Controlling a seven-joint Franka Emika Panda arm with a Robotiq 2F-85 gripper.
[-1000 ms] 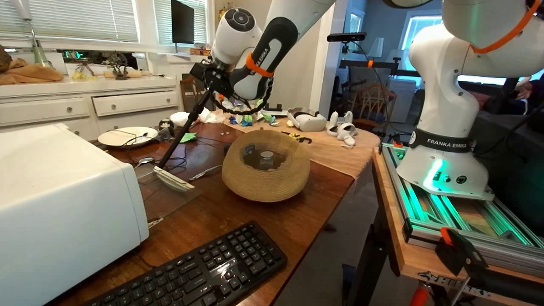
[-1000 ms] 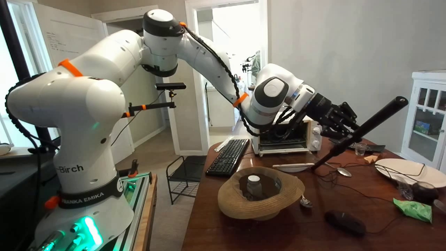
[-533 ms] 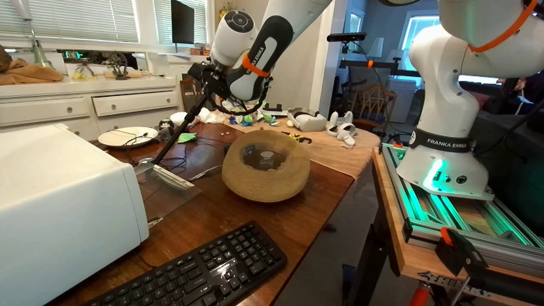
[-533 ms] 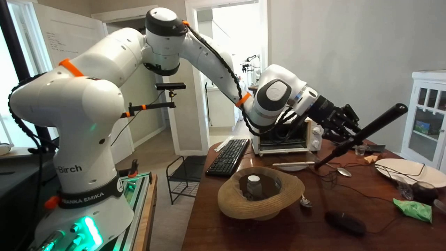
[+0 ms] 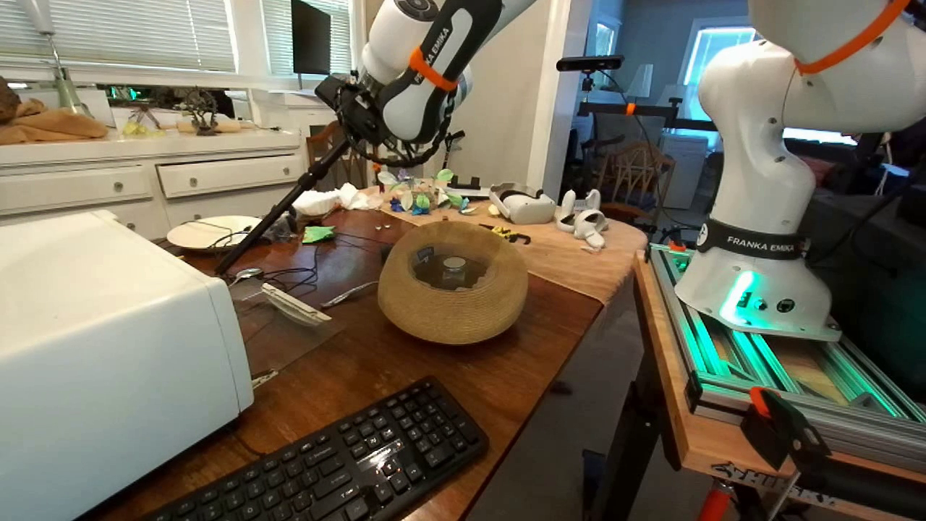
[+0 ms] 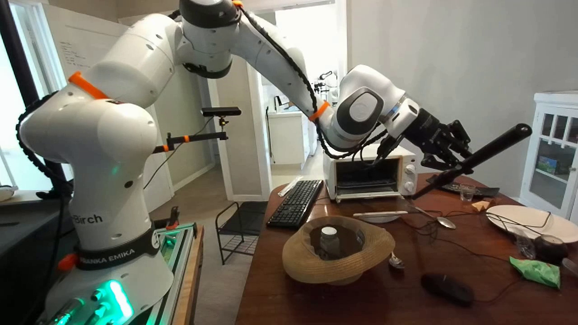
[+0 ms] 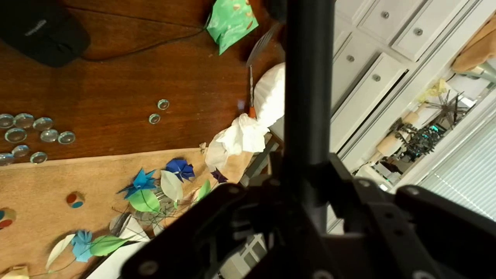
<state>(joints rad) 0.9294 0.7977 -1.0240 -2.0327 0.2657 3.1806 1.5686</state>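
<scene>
The pincer (image 7: 308,172) is closed around a black pole (image 6: 496,146), a finger (image 7: 343,176) on either side of it, holding it aslant over a wooden table (image 6: 375,302). One end of the pole rises past the pincer; the other slopes down below it, and whether that lower tip touches anything cannot be told. In both exterior views a white toaster oven (image 5: 123,362) stands lower than the pincer, its door (image 5: 293,303) folded down. Below the pincer and well to its left in an exterior view lies a keyboard (image 6: 295,205); also down there, nearer the robot's base (image 6: 146,277) than the pincer, sits an upturned straw hat (image 6: 311,266) with a lidded jar (image 6: 329,243) inside. Under the pincer in that view come a spoon (image 6: 446,222) and a mouse (image 6: 447,289), and below to its right a white plate (image 6: 533,212) and a green packet (image 6: 536,272). The wrist view shows blue paper flowers (image 7: 142,182) left of the pincer and, farther left, glass beads (image 7: 16,135).
</scene>
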